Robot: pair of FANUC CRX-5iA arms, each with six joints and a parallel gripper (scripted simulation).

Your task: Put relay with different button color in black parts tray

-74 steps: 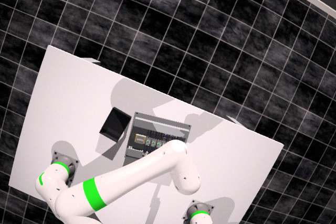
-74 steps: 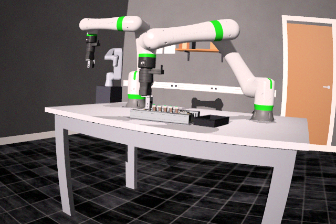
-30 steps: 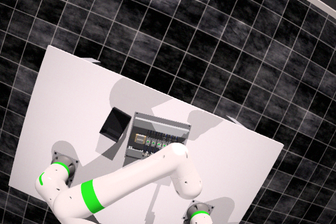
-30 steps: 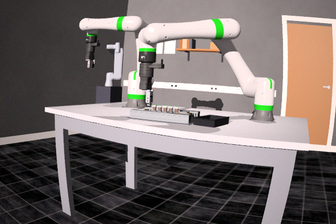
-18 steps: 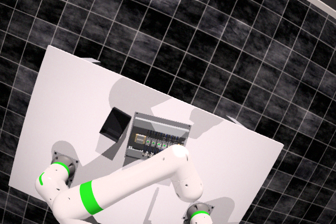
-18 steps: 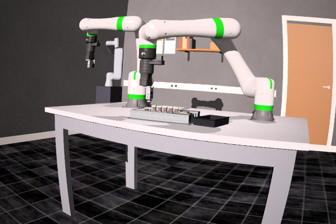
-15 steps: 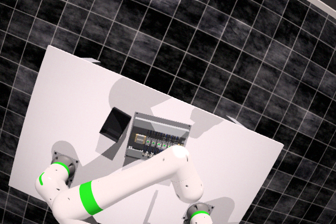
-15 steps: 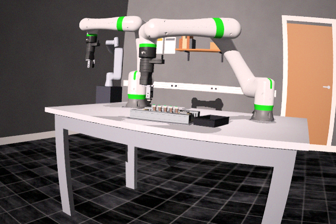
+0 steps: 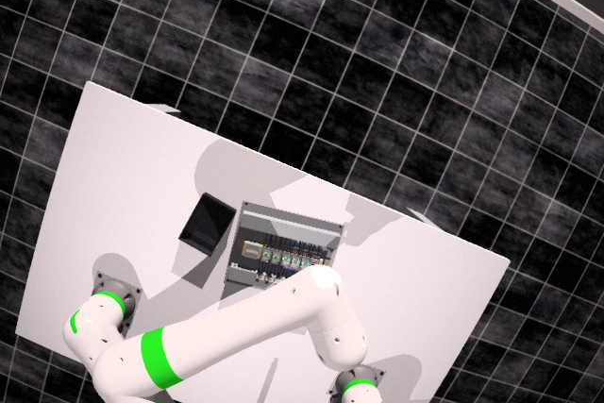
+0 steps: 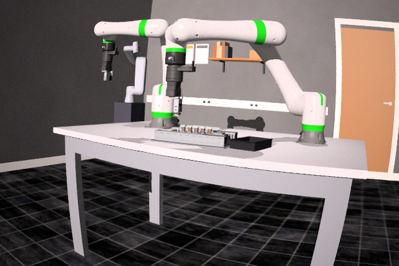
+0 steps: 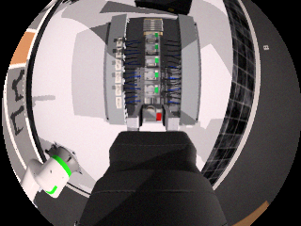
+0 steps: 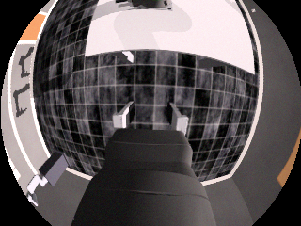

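This looks like a robotics lab or workroom: two white robot arms are mounted on a pale desk (image 9: 146, 169) (image 10: 209, 153), with another arm on a dark pedestal (image 10: 128, 111) at far left. A socket strip (image 10: 225, 103) runs along the grey far wall, below a shelf (image 10: 236, 59); a door (image 10: 367, 95) stands right.

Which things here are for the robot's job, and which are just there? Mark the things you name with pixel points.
For the job:
- relay with the red button (image 11: 159, 116)
- left gripper (image 10: 176, 114) (image 11: 152, 123), holding it
- relay panel (image 9: 293, 216) (image 10: 190, 138) (image 11: 190, 71)
- black tray (image 9: 207, 223) (image 10: 246, 145)

Just there:
- orange door (image 10: 367, 95)
- wall shelf (image 10: 236, 60)
- books (image 10: 221, 50)
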